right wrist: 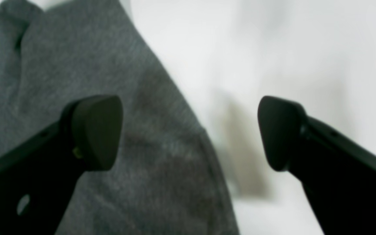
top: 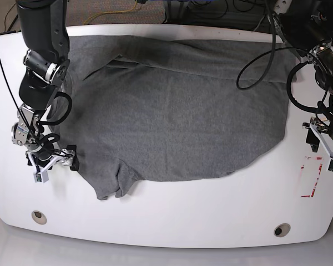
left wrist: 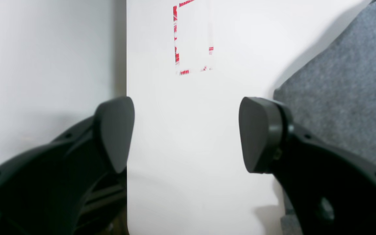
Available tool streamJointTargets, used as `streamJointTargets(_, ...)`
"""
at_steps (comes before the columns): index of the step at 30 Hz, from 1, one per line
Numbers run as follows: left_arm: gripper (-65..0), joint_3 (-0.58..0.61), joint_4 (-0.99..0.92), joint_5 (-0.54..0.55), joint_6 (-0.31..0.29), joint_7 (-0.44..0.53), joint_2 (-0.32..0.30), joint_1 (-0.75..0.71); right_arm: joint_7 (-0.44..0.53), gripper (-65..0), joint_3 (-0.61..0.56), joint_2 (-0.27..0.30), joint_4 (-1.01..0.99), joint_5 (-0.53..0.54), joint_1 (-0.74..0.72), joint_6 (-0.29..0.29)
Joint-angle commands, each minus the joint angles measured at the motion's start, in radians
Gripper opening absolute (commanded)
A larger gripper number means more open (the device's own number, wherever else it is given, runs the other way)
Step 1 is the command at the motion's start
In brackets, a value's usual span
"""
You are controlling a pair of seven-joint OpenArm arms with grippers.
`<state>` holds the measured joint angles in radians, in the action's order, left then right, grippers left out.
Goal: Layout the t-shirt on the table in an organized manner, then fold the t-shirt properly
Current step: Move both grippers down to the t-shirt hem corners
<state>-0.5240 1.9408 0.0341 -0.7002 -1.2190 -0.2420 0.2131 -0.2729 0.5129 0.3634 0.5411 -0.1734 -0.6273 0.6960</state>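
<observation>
T-shirt (top: 177, 111) lies spread across my bench (top: 172, 213); I see my left gripper (left wrist: 186, 133) spread over bare bench beside it, right gripper (right wrist: 189, 132) spread over its edge.

t-shirt (top: 172, 111): dark grey, spread wide, rumpled | table (top: 172, 213): glossy white

The right wrist view is blurred throughout, and the t-shirt (right wrist: 77, 98) runs off its left and bottom edges.
</observation>
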Motion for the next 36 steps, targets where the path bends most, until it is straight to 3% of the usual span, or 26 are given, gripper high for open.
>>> streamJointTargets(1, -18.6, -0.003, 0.015, 0.003, 0.002, 0.014, -0.015, 0.012, 0.037, -3.0, 0.0, 0.01, 0.006, 0.018, -0.029, 0.002)
streamJointTargets(23, -18.6, -0.005, 0.015, 0.003, 0.002, 0.014, -0.02, -0.036, 0.04, -5.1, 0.0, -0.074, 0.027, 0.022, 0.033, 0.002)
streamJointTargets(27, -18.6, -0.005, 0.012, 0.003, 0.002, 0.014, -0.02, -0.05, 0.05, -18.7, 0.0, -0.074, 0.027, 0.022, 0.033, 0.002)
streamJointTargets(32, -18.1, -0.005, 0.003, 0.002, 0.002, 0.014, -0.016, -0.057, 0.094, -44.4, 0.0, -0.074, 0.024, 0.021, 0.031, 0.002)
streamJointTargets(36, -17.6, -0.005, -0.042, 0.002, 0.002, 0.014, -0.016, -0.051, 0.099, -56.4, -0.001, -0.074, 0.024, 0.016, 0.028, 0.002)
